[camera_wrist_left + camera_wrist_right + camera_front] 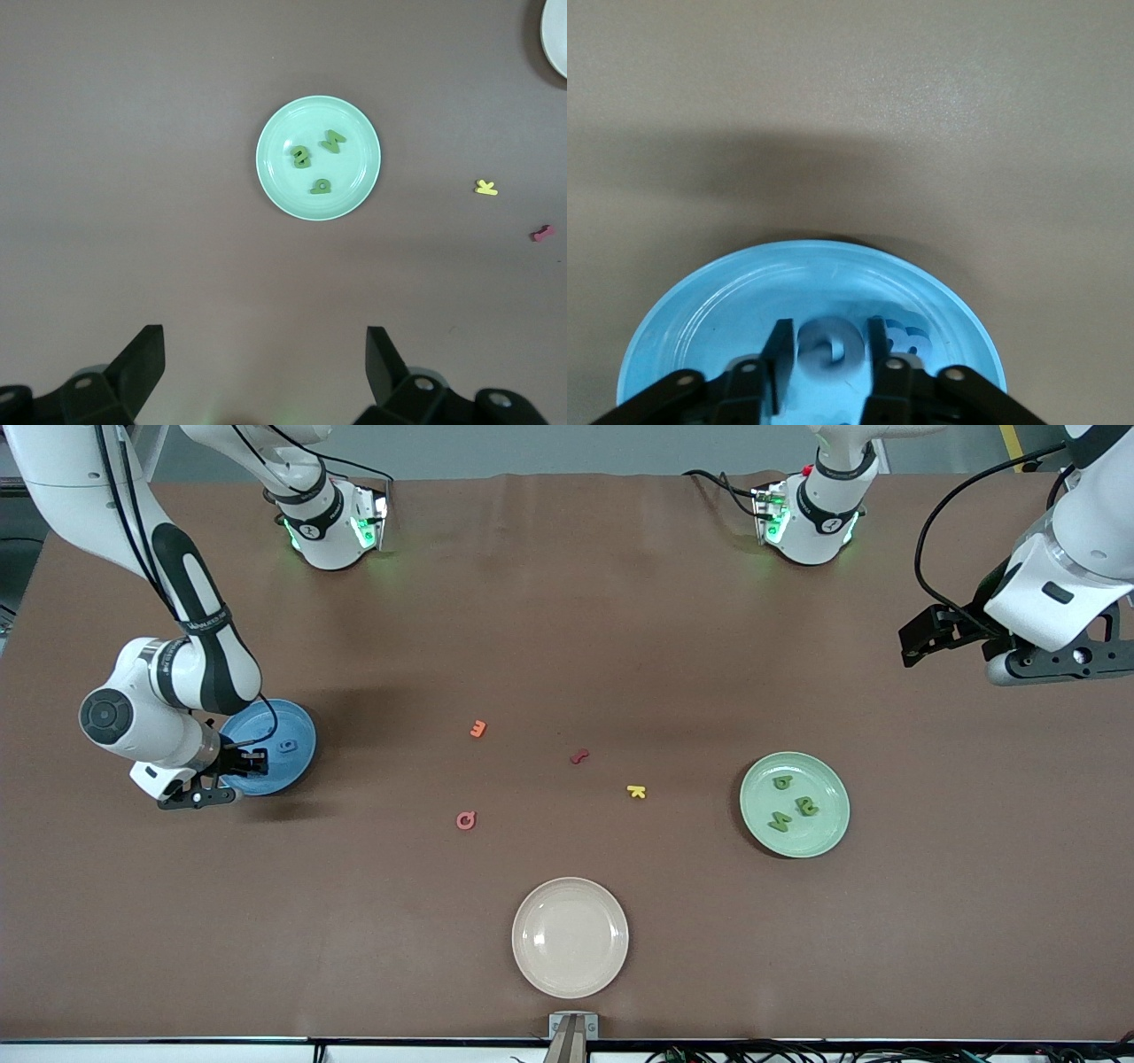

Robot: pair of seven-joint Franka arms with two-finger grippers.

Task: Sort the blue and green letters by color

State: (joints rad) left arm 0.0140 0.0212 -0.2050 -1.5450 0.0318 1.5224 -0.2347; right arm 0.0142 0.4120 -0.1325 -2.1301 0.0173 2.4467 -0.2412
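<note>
Three cameras: one high and facing the robots, one on each wrist.
The front view looks steeply down over the whole table (567, 602), arm bases along its top edge. The left wrist view hangs high, looking straight down past its own fingers (142, 363) at the green plate (270, 177) (also seen from the front (762, 824)). The right wrist view sits very close over the blue plate (700, 301), which the front view shares (301, 731).
</note>
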